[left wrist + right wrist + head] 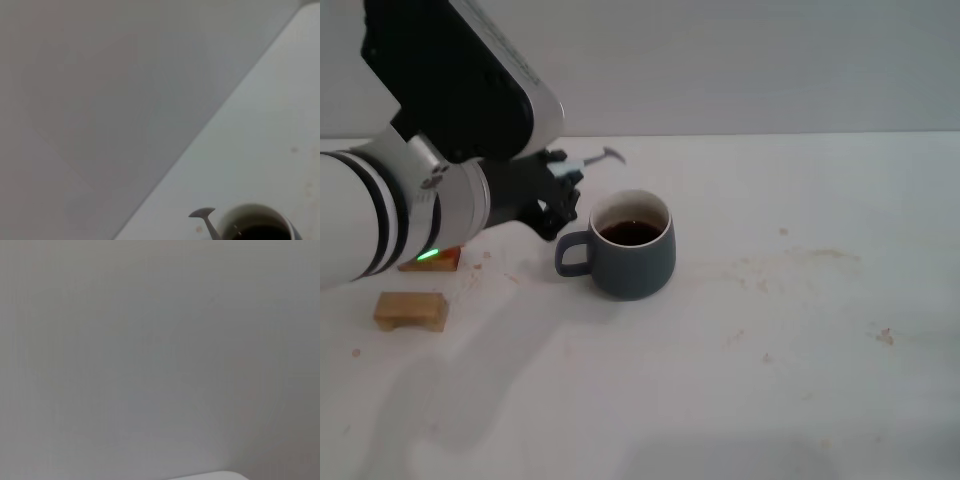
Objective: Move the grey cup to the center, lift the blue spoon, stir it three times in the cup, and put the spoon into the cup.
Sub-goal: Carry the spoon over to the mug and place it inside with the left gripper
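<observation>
At the left of the head view, two small wooden blocks are lying on the white counter (pixel 800 330): one (pixel 412 311) in the open, another (pixel 432 261) half hidden under the arm. Just right of them, the left end effector (pixel 563 192) is hanging beside the single grey cup (pixel 633 245), pinching the one blue spoon (pixel 596 157) with its metal bowl pointing out above the cup's far rim. The cup is sitting near the frame's middle with dark liquid inside, so centring it looks done, and lifting the spoon too. Stirring and dropping the spoon in are probably still waiting (the bowl is not dipping yet). The right end effector is not showing.
</observation>
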Robot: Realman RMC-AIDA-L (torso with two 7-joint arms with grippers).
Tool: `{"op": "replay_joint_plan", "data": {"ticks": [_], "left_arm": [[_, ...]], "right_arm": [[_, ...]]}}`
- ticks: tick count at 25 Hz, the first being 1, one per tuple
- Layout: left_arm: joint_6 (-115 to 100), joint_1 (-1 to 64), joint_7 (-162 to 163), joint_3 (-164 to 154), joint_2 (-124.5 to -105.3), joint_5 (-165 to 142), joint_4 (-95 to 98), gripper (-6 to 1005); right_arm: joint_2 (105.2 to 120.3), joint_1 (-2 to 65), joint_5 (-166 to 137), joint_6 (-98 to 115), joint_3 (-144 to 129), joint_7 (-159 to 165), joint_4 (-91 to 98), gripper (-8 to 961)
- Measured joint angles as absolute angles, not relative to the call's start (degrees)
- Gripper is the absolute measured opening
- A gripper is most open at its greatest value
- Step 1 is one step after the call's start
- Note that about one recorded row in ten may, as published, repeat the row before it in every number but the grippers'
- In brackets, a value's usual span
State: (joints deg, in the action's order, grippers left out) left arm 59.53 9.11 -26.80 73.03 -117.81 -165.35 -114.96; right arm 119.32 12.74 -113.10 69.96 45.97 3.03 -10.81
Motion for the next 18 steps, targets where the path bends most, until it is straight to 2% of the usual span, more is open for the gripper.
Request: {"op": "replay_joint_plan", "data": {"ticks": [18], "left_arm": [[65.74,11.77,-26.88,71.53,-117.95,-165.45,-113.92,175]], "right_arm": [[119.35,12.74,-113.11,70.09,45.97,3.16,-11.15,-1]]}}
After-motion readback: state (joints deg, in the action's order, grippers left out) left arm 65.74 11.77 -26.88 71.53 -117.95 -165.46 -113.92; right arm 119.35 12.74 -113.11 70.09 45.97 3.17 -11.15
